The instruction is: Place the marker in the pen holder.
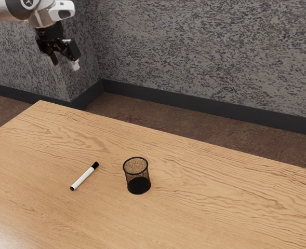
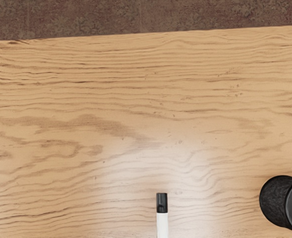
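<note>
On the table [image 1: 210, 197], well below the empty, released jaws, the marker [image 1: 84, 177], near the pen holder [image 1: 138, 185].

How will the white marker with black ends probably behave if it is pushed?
The slim white marker with black ends looks round and lies on its side, so it may roll when pushed sideways. Its straight body seems stiff and probably will not bend.

Exterior view, one: we look from the side of the arm [image 1: 43, 18], raised and set back, slantwise down across the table [image 1: 220, 197] to the wall [image 1: 204, 52]. Wrist view, one: we look from the arm itself, nearer, steeply down at the tabletop. Common to both: marker [image 1: 83, 177], pen holder [image 1: 138, 185], floor [image 1: 194, 128] and, probably, the same far table edge.
</note>
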Motion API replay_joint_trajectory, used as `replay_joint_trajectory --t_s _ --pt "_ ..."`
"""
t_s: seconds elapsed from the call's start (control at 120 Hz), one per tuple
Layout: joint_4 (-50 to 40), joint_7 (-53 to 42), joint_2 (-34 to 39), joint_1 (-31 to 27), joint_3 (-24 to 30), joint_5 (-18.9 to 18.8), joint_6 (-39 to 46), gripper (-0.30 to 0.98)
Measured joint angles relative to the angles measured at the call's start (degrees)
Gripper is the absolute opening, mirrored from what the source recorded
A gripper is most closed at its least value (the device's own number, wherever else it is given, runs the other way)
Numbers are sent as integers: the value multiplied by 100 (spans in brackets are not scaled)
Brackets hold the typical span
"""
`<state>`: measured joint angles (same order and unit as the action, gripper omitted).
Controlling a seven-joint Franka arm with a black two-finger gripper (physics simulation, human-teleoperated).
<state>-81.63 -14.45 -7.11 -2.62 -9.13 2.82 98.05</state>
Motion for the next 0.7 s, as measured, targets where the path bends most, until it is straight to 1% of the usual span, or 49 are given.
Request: replay_joint_trajectory --t_s 0.108,0.283,0.325,0.383,0.45,0.517,0.567,0.633,0.667,0.7 --pt "12 -12 -5 196 14 13 -13 69" --pt "26 -23 46 212 16 8 -25 69" --pt "43 -25 254 449 22 -104 -55 69" --pt "53 -6 410 983 25 -218 -200 69" --pt "33 96 452 1583 24 -301 -489 69" --pt "-1 198 372 2014 27 -345 -690 68" --pt "-45 288 314 2219 24 -378 -762 68" --pt "-182 448 320 2427 -20 -716 -823 68" --pt "-594 529 239 2464 -96 -870 -695 68" --pt "-1198 596 172 2277 -136 -946 -429 68"
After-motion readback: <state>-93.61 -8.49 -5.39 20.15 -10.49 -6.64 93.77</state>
